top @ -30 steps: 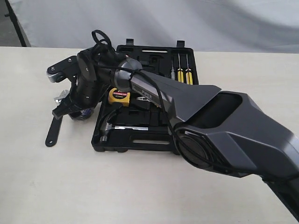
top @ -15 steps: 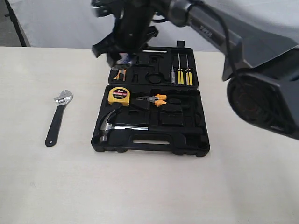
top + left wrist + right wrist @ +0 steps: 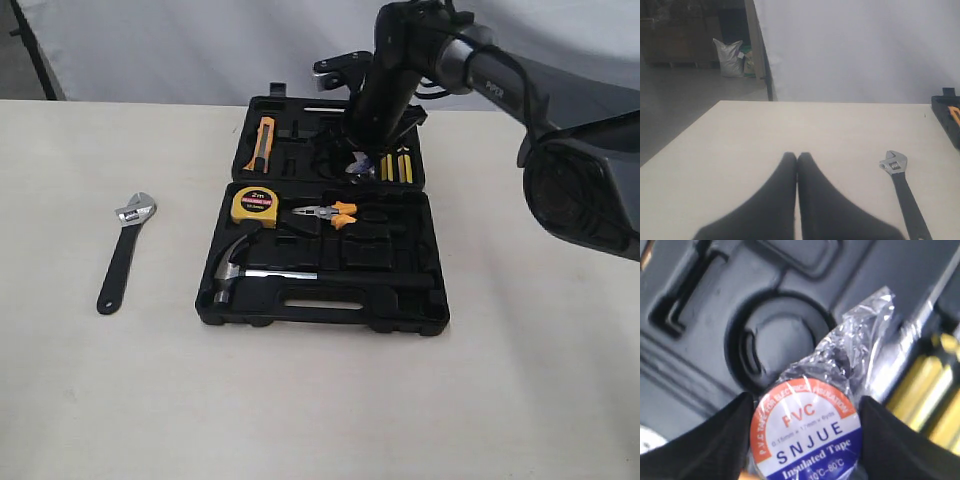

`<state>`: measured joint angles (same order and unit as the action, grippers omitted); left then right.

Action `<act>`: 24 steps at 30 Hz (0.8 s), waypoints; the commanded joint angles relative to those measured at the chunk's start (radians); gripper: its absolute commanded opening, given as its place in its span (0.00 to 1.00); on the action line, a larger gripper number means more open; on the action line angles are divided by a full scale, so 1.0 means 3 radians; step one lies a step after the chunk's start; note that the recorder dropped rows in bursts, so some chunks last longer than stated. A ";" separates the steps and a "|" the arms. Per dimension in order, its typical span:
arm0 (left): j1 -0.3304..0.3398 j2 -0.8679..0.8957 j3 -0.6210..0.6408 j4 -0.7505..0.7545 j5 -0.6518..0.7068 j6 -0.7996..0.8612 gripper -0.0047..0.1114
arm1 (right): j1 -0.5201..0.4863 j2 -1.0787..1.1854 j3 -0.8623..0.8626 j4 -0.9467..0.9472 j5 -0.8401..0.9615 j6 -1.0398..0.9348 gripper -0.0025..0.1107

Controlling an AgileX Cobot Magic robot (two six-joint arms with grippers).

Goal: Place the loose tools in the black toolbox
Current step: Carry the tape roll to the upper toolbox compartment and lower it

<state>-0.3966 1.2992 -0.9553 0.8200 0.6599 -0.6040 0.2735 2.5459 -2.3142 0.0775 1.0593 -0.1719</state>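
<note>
While my right pincer [image 3: 806, 400] hangs over the far half of the large black plastic toolbox [image 3: 320, 312], its jaws stand wide, pressed on either side of the small black tape roll with the red-and-blue label [image 3: 805, 436]. The round moulded recess [image 3: 774, 347] sits just beyond the roll, so I judge this the placing step for the tape: next I need to line the roll up over that recess, lower it and only then let go. The steel claw hammer [image 3: 238, 272] lies in the near half. The black adjustable wrench with the silver jaw [image 3: 121, 255] lies on the tabletop [image 3: 300, 400], well apart from the box; my left pincer [image 3: 797, 161], fingers together and empty, is high above the table, well away from it.
</note>
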 commanded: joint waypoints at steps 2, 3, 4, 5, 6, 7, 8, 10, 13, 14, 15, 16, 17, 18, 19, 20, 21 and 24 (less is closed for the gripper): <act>0.0011 -0.0027 0.0031 -0.0045 -0.0057 -0.0034 0.05 | 0.0028 -0.0006 0.0009 0.0016 -0.0517 -0.0229 0.02; 0.0011 -0.0027 0.0031 -0.0045 -0.0057 -0.0034 0.05 | 0.0028 0.0000 0.0009 0.0016 -0.0580 -0.0229 0.02; 0.0011 -0.0027 0.0031 -0.0045 -0.0057 -0.0034 0.05 | 0.0028 0.0000 0.0009 0.0016 -0.0621 -0.0229 0.02; 0.0011 -0.0027 0.0031 -0.0045 -0.0057 -0.0034 0.05 | 0.0028 0.0008 0.0009 0.0016 -0.0651 -0.0229 0.02; 0.0011 -0.0027 0.0031 -0.0045 -0.0057 -0.0034 0.05 | 0.0028 0.0022 0.0009 0.0016 -0.0675 -0.0229 0.02; 0.0011 -0.0027 0.0031 -0.0045 -0.0057 -0.0034 0.05 | 0.0028 0.0039 0.0009 0.0016 -0.0684 -0.0229 0.02; 0.0011 -0.0027 0.0031 -0.0045 -0.0057 -0.0034 0.05 | 0.0028 0.0062 0.0009 0.0035 -0.0714 -0.0229 0.02; 0.0011 -0.0027 0.0031 -0.0045 -0.0057 -0.0034 0.05 | 0.0028 0.0117 0.0009 0.0086 -0.0746 -0.0223 0.02; 0.0011 -0.0027 0.0031 -0.0045 -0.0057 -0.0034 0.05 | 0.0028 0.0197 0.0009 0.0093 -0.0771 -0.0223 0.02; 0.0011 -0.0027 0.0031 -0.0045 -0.0057 -0.0034 0.05 | 0.0028 0.0219 0.0009 0.0093 -0.0771 -0.0199 0.02; 0.0011 -0.0027 0.0031 -0.0045 -0.0057 -0.0034 0.05 | 0.0028 0.0224 0.0009 0.0093 -0.0771 -0.0180 0.02; 0.0011 -0.0027 0.0031 -0.0045 -0.0057 -0.0034 0.05 | 0.0028 0.0234 0.0009 0.0093 -0.0771 -0.0161 0.02; 0.0011 -0.0027 0.0031 -0.0045 -0.0057 -0.0034 0.05 | 0.0028 0.0234 0.0009 0.0093 -0.0771 -0.0107 0.02; 0.0011 -0.0027 0.0031 -0.0045 -0.0057 -0.0034 0.05 | 0.0028 0.0234 0.0009 0.0093 -0.0771 -0.0087 0.02; 0.0011 -0.0027 0.0031 -0.0045 -0.0057 -0.0034 0.05 | 0.0028 0.0234 0.0009 0.0102 -0.0765 -0.0071 0.02; 0.0011 -0.0027 0.0031 -0.0045 -0.0057 -0.0034 0.05 | 0.0028 0.0234 0.0009 0.0131 -0.0741 -0.0032 0.02; 0.0011 -0.0027 0.0031 -0.0045 -0.0057 -0.0034 0.05 | 0.0028 0.0234 0.0009 0.0168 -0.0723 -0.0018 0.02; 0.0011 -0.0027 0.0031 -0.0045 -0.0057 -0.0034 0.05 | 0.0028 0.0234 0.0009 0.0214 -0.0691 0.0052 0.02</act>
<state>-0.3966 1.2992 -0.9553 0.8200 0.6599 -0.6040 0.2837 2.6032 -2.3124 0.1187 0.8179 -0.1828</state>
